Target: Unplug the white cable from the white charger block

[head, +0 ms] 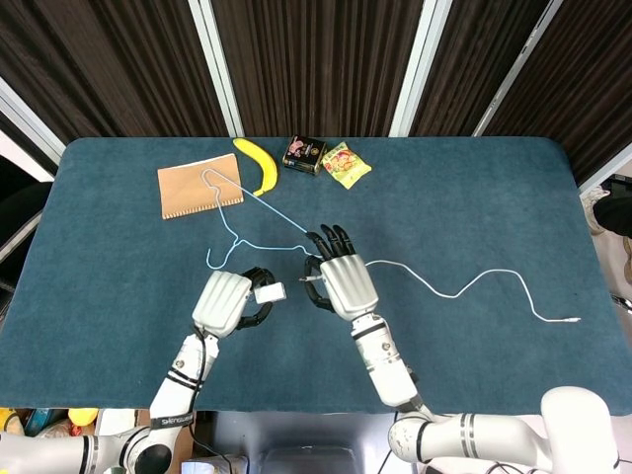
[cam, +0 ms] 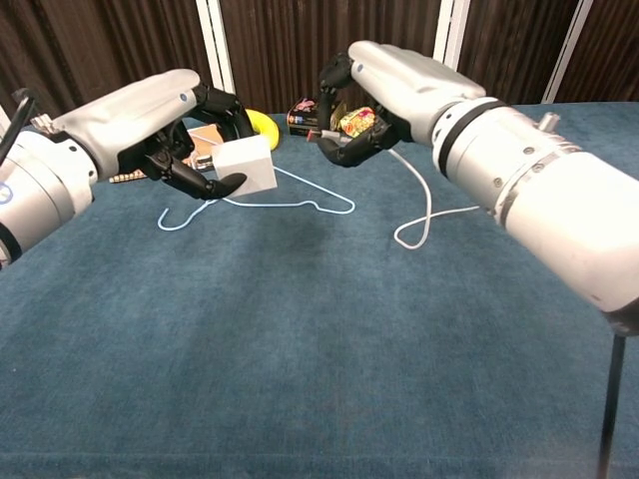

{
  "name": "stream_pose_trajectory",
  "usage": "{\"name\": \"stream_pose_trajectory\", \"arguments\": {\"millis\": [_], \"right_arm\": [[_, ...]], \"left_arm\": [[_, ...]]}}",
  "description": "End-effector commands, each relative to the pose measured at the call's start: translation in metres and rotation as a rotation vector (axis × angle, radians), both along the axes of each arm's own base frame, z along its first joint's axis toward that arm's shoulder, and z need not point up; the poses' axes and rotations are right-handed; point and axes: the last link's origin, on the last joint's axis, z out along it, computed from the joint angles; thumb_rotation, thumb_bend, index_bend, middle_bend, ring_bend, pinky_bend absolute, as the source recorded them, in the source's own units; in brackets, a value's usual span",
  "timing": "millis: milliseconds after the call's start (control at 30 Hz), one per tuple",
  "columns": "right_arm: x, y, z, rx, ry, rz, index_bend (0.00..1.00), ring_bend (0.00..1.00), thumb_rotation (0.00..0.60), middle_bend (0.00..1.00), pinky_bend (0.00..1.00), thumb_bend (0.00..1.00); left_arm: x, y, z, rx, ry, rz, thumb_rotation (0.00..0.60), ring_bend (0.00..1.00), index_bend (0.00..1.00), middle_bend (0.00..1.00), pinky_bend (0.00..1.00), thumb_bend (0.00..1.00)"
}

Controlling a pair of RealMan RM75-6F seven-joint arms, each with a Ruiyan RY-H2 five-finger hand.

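The white charger block (cam: 248,165) is gripped by the left hand (cam: 165,125); the plug of the white cable (cam: 424,215), already free, is pinched by the right hand (cam: 384,95) and should be lowered gently.

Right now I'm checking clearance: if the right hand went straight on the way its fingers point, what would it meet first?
Probably nothing on the table; the blue wire hanger, lying just beyond the right hand, is well below its path.

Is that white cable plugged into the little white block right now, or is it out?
Out. The charger block sits in the left hand, while the right hand holds the cable end apart from it.
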Motion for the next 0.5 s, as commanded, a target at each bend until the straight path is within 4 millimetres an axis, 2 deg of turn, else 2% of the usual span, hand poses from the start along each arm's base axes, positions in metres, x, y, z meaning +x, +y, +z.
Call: {"name": "stream_pose_trajectory", "arguments": {"millis": [33, 167, 333, 400, 500], "right_arm": [[-0.017, -0.003, 0.008, -0.018, 0.037, -0.022, 0.86, 0.01, 0.600, 0.24, 0.00, 0.61], [-0.051, -0.010, 0.016, -0.039, 0.116, -0.077, 0.86, 0.01, 0.600, 0.24, 0.00, 0.61], [-0.100, -0.023, 0.007, -0.024, 0.175, -0.179, 0.86, 0.01, 0.600, 0.24, 0.00, 0.61], [-0.113, -0.028, 0.002, -0.014, 0.189, -0.210, 0.86, 0.01, 0.600, 0.24, 0.00, 0.61], [-0.131, -0.035, -0.006, 0.002, 0.210, -0.247, 0.84, 0.01, 0.600, 0.24, 0.00, 0.61]], "left_arm": [[-0.006, 0.007, 0.002, 0.016, 0.010, 0.003, 0.600, 1.00, 0.72, 0.78, 1.00, 0.57], [-0.029, 0.024, -0.008, 0.013, 0.034, 0.053, 0.600, 0.97, 0.72, 0.78, 1.00, 0.55], [-0.062, 0.043, -0.033, -0.012, 0.101, 0.111, 0.600, 0.79, 0.72, 0.75, 0.99, 0.52], [-0.070, 0.047, -0.040, -0.023, 0.104, 0.124, 0.600, 0.72, 0.71, 0.74, 0.93, 0.51], [-0.077, 0.053, -0.049, -0.042, 0.108, 0.137, 0.600, 0.63, 0.71, 0.74, 0.78, 0.50]]}}
